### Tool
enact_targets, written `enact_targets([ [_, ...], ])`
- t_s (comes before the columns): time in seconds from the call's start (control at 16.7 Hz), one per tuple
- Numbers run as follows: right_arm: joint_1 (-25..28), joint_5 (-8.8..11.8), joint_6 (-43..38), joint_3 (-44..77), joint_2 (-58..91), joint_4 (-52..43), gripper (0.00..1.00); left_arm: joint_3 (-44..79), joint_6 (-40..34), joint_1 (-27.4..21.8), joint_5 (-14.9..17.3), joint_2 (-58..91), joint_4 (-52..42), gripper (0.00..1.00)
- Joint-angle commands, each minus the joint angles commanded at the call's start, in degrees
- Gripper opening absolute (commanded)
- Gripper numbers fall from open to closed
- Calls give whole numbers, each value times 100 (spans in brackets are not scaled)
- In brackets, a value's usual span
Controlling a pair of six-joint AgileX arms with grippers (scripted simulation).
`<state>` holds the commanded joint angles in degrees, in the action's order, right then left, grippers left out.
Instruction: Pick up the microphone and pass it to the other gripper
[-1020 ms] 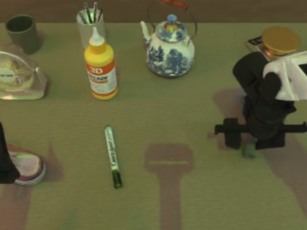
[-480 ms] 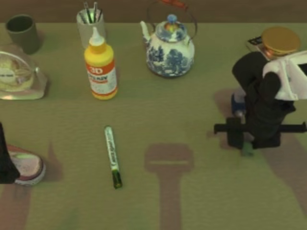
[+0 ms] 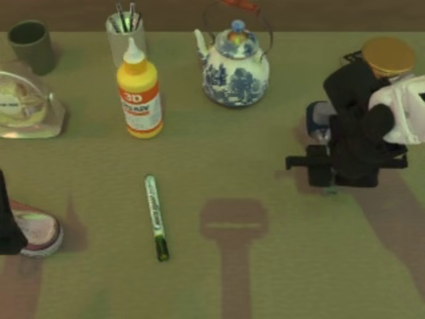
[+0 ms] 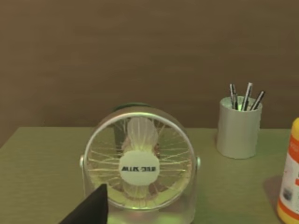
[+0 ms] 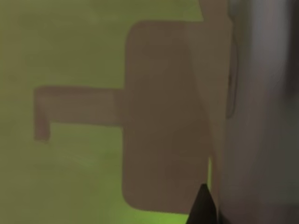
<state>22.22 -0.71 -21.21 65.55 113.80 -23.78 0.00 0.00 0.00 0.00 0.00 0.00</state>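
At the right side of the bench (image 3: 219, 159), the right claw (image 3: 345, 158) hangs over the green cloth, just in front of a gold-lidded jar (image 3: 387, 54). It is clenched around the microphone (image 3: 320, 119), whose bluish-dark head and a little of the grey handle stick out from under the black wrist on the side toward the teapot (image 3: 236, 66). In the right wrist view the silver-grey handle (image 5: 261, 112) fills one side of the picture, pressed close against a pointed black fingertip (image 5: 203, 205). Beyond it lies only bare cloth and the arm's own shadow.

The left claw (image 3: 8, 222) is parked at the bench's left edge, beside a pinkish rounded object (image 3: 38, 229). Only one black finger (image 4: 93, 210) shows in its wrist view, so I cannot tell whether it is released or clenched. That view looks toward a small wire-caged desk fan (image 4: 139, 163), a pale pen cup (image 4: 239, 126) and the edge of an orange-and-yellow glue bottle (image 4: 290, 177).

Near the middle, well apart from both claws, a thin green-and-white marker (image 3: 157, 216) lies flat. A dark cup (image 3: 32, 43) stands in the far left corner.
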Motion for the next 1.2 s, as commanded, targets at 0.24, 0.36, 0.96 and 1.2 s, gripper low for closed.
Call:
enact_targets([
  [0.24,-1,544,455,-460,-316,1733,0,0,0,0,0,0,0,100],
  [0.36,-2,858,721,-756,-508,2791,0,0,0,0,0,0,0,100],
  [0.96,-37,2191,1920,-1976,-1780,7105,0,0,0,0,0,0,0,100],
  [1.2,-44,2291,2022,-2054,-1926,7370,0,0,0,0,0,0,0,100],
])
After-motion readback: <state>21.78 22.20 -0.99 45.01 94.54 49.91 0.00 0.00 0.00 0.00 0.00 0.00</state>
